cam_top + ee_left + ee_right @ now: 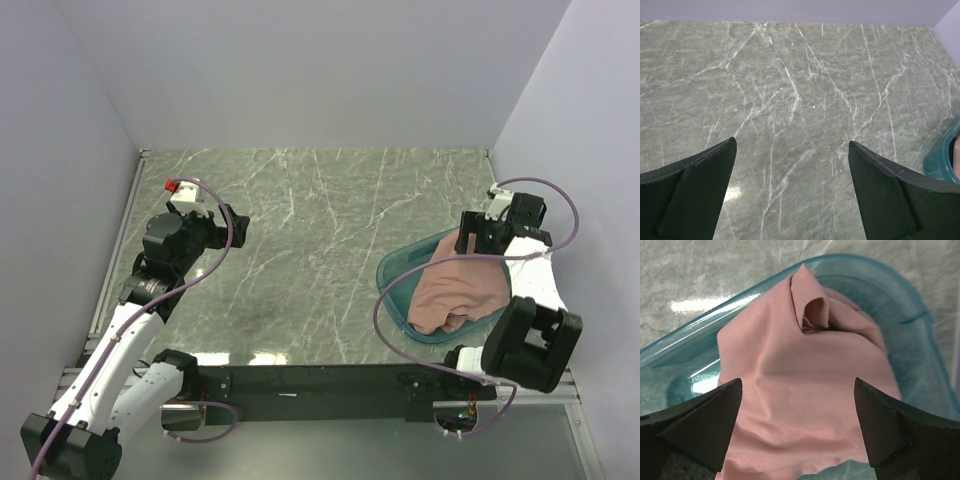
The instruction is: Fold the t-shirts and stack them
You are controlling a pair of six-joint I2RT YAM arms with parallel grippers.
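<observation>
A crumpled salmon-pink t-shirt point(462, 293) lies bunched inside a translucent teal tub point(398, 268) at the right of the table. In the right wrist view the pink t-shirt point(800, 385) fills the teal tub point(912, 335), and my right gripper point(798, 390) hangs open just above the cloth, touching nothing. Seen from above, the right gripper point(480, 236) sits over the tub's far edge. My left gripper point(228, 226) is open at the left of the table, far from the shirt; in its wrist view the left gripper point(792, 150) has only bare marble between its fingers.
The green marble table point(320, 220) is walled in by grey panels on three sides. The tub's rim point(945, 157) shows at the right edge of the left wrist view. A black rail point(320, 382) carrying both arm bases runs along the near edge.
</observation>
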